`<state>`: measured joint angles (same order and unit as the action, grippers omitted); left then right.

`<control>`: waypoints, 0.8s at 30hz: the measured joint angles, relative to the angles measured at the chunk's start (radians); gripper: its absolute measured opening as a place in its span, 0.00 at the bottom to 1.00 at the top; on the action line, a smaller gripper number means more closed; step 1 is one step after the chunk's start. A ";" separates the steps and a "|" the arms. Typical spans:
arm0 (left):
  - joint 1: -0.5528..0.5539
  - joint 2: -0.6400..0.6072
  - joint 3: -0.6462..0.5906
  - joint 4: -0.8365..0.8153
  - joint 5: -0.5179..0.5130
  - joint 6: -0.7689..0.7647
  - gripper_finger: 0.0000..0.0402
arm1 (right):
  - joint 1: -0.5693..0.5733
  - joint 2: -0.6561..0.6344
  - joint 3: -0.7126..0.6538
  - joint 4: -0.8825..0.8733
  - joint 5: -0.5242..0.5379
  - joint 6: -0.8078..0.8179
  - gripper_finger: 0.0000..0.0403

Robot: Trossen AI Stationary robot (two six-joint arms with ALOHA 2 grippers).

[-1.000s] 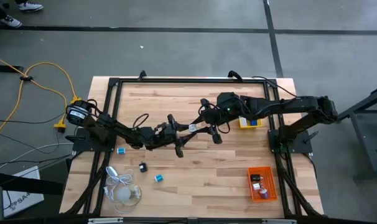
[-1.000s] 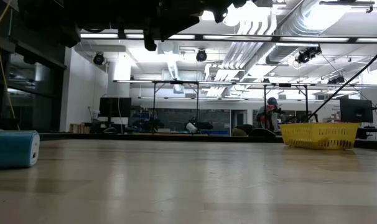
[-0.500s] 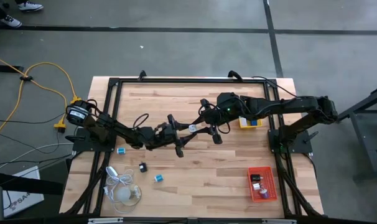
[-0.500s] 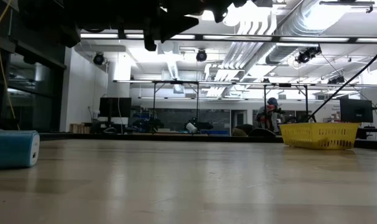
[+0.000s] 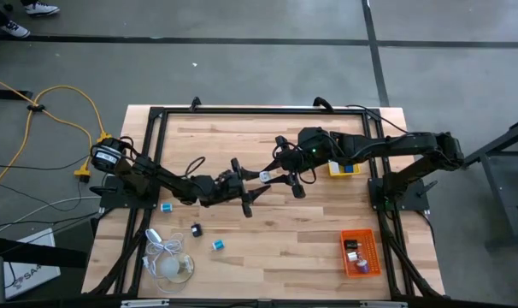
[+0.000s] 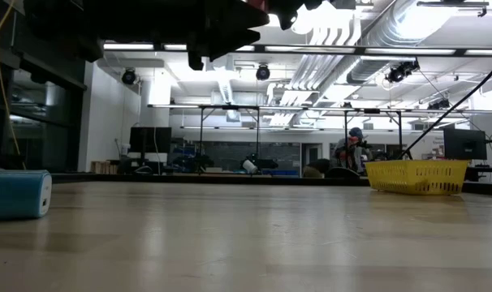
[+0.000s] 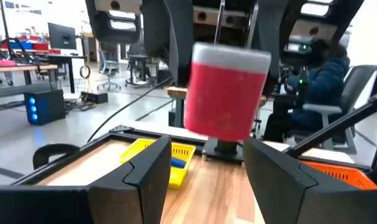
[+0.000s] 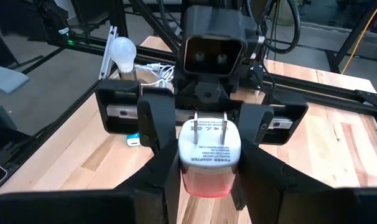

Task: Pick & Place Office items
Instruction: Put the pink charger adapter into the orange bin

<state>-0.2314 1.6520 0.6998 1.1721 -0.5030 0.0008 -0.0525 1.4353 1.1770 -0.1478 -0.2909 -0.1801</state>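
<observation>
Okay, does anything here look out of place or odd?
Nothing looks spilled or broken. The one odd sight is a pink-red power adapter hanging in mid-air over the middle of the table. It is gripped by the right pincer, and the left pincer is open right in front of it.

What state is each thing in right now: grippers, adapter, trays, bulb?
Left gripper: open, fingers either side of the adapter, not gripping.
Right gripper: shut on the adapter.
Adapter: held in the air above the table.
Yellow tray: holds a blue piece.
Orange tray: holds several pieces.
Bulb: standing upright on the table, cord coiled.
</observation>
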 joint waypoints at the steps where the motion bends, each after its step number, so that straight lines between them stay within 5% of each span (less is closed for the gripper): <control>1: 0.000 0.000 0.000 -0.012 0.000 -0.001 0.48 | 0.000 0.000 0.000 0.000 0.000 0.001 0.30; 12: 0.000 0.000 0.000 -0.135 0.000 -0.081 0.48 | 0.000 -0.018 0.000 -0.107 -0.026 0.068 0.30; 24: 0.000 0.000 0.000 -0.133 0.001 -0.078 0.48 | 0.088 -0.189 0.002 -0.360 -0.020 0.148 0.29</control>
<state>-0.2314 1.6520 0.6998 1.0389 -0.5022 -0.0776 0.0354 1.2459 1.1786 -0.5074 -0.3106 -0.0325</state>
